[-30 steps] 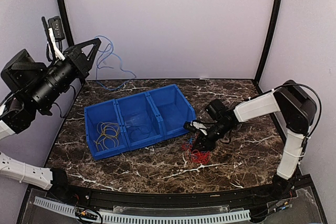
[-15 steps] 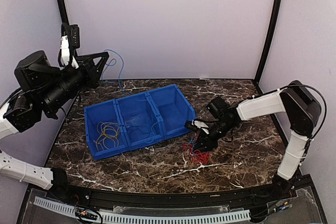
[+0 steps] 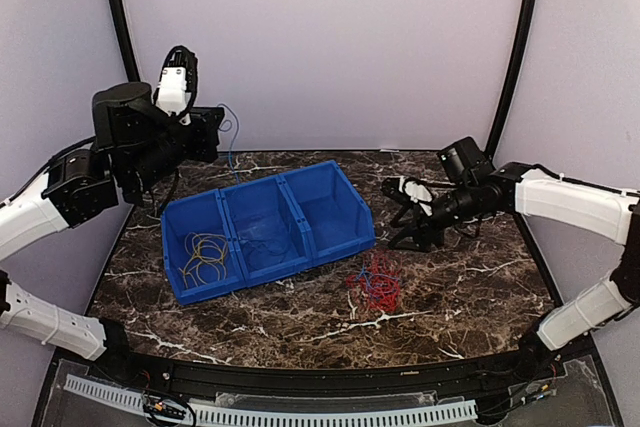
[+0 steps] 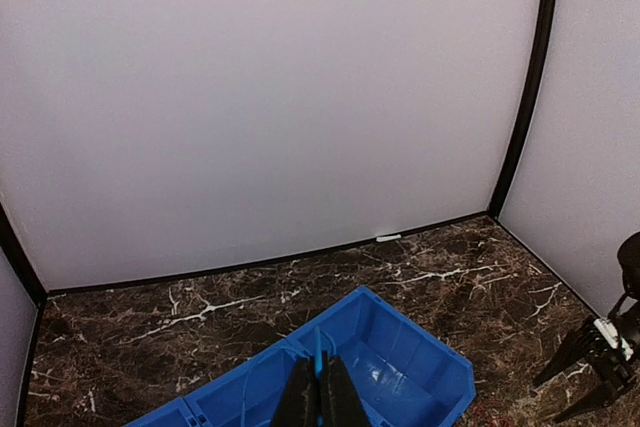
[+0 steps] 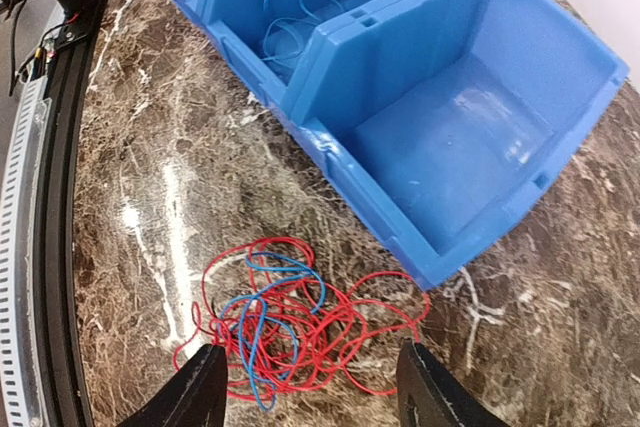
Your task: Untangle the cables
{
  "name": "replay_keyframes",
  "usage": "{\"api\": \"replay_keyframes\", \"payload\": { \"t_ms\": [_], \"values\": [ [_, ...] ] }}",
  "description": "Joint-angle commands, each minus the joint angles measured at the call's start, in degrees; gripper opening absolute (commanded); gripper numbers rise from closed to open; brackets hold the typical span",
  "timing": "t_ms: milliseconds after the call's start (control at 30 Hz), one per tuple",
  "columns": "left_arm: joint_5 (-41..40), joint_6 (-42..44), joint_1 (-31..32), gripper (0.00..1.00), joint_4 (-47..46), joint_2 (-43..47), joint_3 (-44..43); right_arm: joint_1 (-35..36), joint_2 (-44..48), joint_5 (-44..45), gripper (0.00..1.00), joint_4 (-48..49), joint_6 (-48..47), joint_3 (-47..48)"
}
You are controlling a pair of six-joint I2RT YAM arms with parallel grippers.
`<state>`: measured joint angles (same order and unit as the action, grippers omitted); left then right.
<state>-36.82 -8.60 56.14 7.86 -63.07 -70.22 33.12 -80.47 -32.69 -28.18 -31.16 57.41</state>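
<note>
A tangle of red and blue cables [image 5: 290, 322] lies loose on the marble table [image 3: 470, 287], just off the blue bin's right corner; the same cables [image 3: 375, 282] show in the top view. My right gripper [image 5: 312, 397] hovers above the tangle, open, with nothing between its fingers [image 5: 195, 392]. Seen from the top camera, the right gripper [image 3: 393, 215] is right of the bin. My left gripper [image 4: 320, 397] is shut on a thin blue cable [image 4: 319, 352]. It is held high at the back left, left gripper [image 3: 218, 130], with the blue cable [image 3: 232, 142] hanging toward the bin.
The blue three-compartment bin [image 3: 350, 237] stands left of centre. Yellow-tan coils [image 3: 205, 252] fill its left compartment, and blue wire [image 5: 290, 37] lies in the middle one. The right compartment [image 5: 450, 137] holds nothing. Grey walls and black posts close the back.
My right gripper opened, let go of the red tangle, and rose back to the right. The left arm swung right toward the bin, still holding the blue cable.
</note>
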Motion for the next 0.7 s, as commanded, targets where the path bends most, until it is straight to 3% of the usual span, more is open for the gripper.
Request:
{"api": "replay_keyframes", "payload": {
  "t_ms": [0, 100, 200, 667],
  "values": [
    [5.89, -3.39, -5.37, 0.00, 3.80, -0.94, -1.98, -4.07, 4.93, 0.51, 0.61, 0.20, 1.35, -1.37],
    [9.05, -3.89, -7.22, 0.00, 3.87, -2.22, -2.08, -7.80, 9.35, -3.02, 0.67, 7.52, 4.38, -8.05],
    [10.14, -3.51, -7.77, 0.00, 3.83, -3.38, -2.72, -8.64, 12.24, 0.21, 0.71, 10.02, 2.58, -12.32],
    [14.61, -7.62, -11.09, 0.00, 5.58, -12.00, -0.54, -9.39, 11.96, -0.84, 0.73, 9.27, 1.56, -12.53]
  ]
}}
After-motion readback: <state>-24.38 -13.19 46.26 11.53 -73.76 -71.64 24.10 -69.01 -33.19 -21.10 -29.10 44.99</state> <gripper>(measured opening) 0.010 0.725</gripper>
